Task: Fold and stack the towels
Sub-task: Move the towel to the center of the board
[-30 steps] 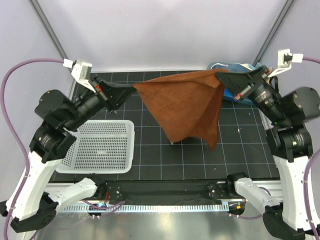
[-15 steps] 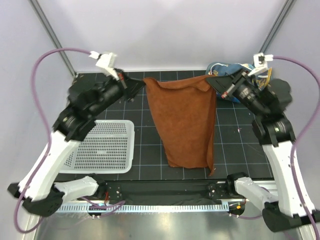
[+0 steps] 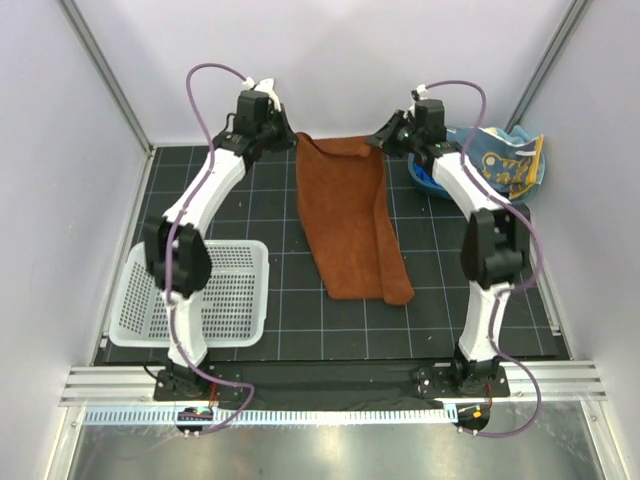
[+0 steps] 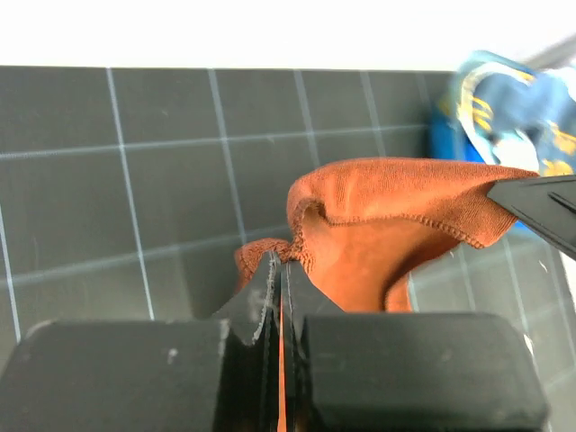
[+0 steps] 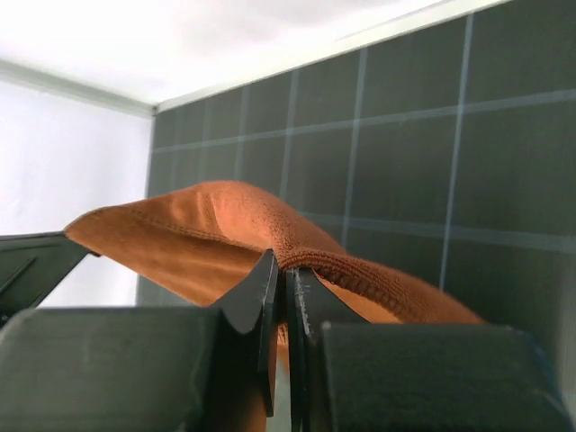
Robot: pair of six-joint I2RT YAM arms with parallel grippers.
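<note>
Rust-brown towel (image 3: 345,220) is spread over the counter (image 3: 300,330), its near end resting closer to the near edge than the far edge. Its right side is doubled over in a long narrow strip. A white mesh basket (image 3: 235,290) sits toward the near-left corner, with the left arm passing over it. Both arms rise from their bases at the near edge and stretch almost fully out toward the far edge, forearms angling inward. The left gripper (image 3: 284,140) meets the towel's far-left corner and the right gripper (image 3: 384,140) its far-right corner. In each wrist view the fingers are clamped tight on the brown hem, lifting it well off the counter. In the far-right corner a spotted light-blue towel (image 3: 505,160) drapes over a blue tub (image 3: 425,180).
</note>
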